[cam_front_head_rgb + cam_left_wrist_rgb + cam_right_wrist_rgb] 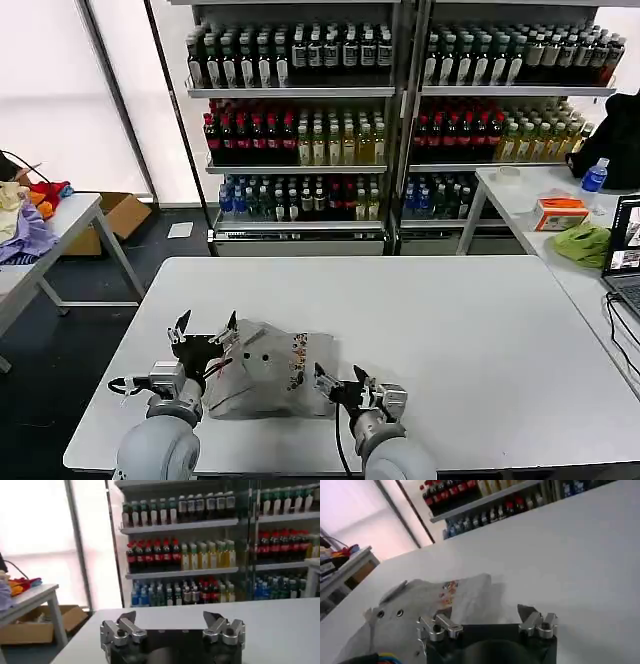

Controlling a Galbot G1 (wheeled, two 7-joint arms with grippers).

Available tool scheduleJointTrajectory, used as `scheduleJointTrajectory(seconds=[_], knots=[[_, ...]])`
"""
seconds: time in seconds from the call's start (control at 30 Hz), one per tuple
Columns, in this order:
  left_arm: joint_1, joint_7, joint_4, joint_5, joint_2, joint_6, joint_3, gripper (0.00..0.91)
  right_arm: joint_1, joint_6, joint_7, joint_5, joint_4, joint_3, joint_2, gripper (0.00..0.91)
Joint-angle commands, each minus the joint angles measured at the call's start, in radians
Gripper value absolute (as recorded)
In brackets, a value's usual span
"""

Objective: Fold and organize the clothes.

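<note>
Shirt (265, 375) lying crumpled on the surface (450, 330): soft, light; best pinched at an edge. Left claw (205, 335) hovering and right claw (340, 382) down at the shirt's edge, both open, empty.

No text, brand or number is being shown legibly; the bottle labels (300, 140) and the shirt's chest print (296, 362) cannot be read.

Behind the white table (480, 330) stand metal shelves (300, 92) full of bottles. Bright white panels (50, 90) line the left side, a cardboard box (115, 218) lies on the dark floor (60, 370)
</note>
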Motion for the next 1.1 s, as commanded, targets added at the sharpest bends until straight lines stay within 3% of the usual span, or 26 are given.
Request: scheduleJointTrajectory(seconds=[0.03,0.07,0.13,0.5,0.83,1.1], knots=[[0.010,-0.010,0.008,0.014,0.012,0.011,-0.035,0.907,0.056,-0.022,0.031,0.068,-0.091,-0.062,0.025,0.504],[0.010,-0.010,0.009,0.013,0.013,0.011,-0.035,0.907,0.057,-0.023,0.030,0.065,-0.095,-0.064,0.028,0.413],[0.010,-0.011,0.010,0.012,0.016,0.012,-0.036,0.907,0.058,-0.022,0.031,0.057,-0.104,-0.062,0.035,0.000],[0.012,-0.015,0.013,0.007,0.015,0.016,-0.030,0.907,0.051,-0.007,0.047,0.020,-0.077,-0.052,0.016,0.000],[0.021,-0.025,0.007,0.006,0.008,0.015,-0.036,0.907,0.045,-0.025,0.015,0.002,0.000,-0.015,-0.042,0.000],[0.012,-0.028,0.004,0.001,-0.003,0.015,-0.034,0.907,0.057,-0.041,-0.012,0.020,0.070,0.109,-0.215,0.000]])
